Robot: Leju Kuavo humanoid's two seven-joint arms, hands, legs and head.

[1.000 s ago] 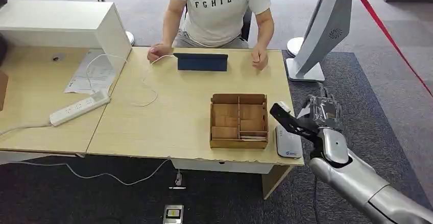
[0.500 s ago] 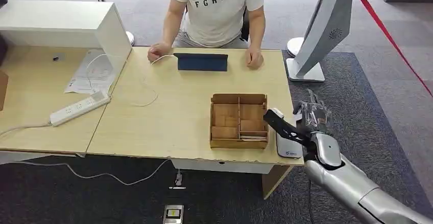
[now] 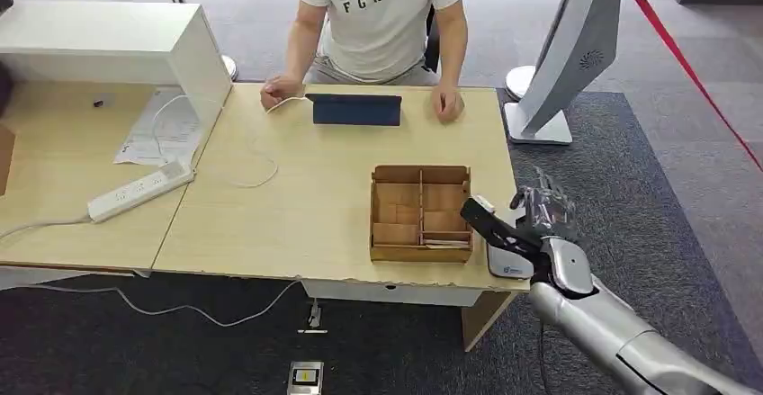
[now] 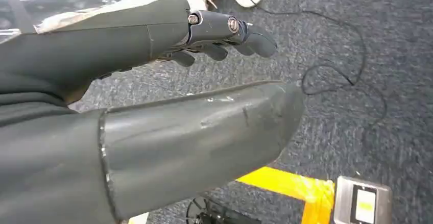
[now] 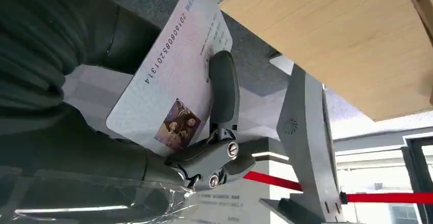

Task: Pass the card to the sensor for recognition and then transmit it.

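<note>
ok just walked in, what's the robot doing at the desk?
The right robot hand holds a card, gripped against its dark fingers. In the head view that hand hovers over the white sensor at the table's front right corner, beside the wooden divider box. Whether the card touches the sensor can't be told. The left robot hand hangs over the carpet, holding nothing. A person sits across the table behind a dark tablet.
</note>
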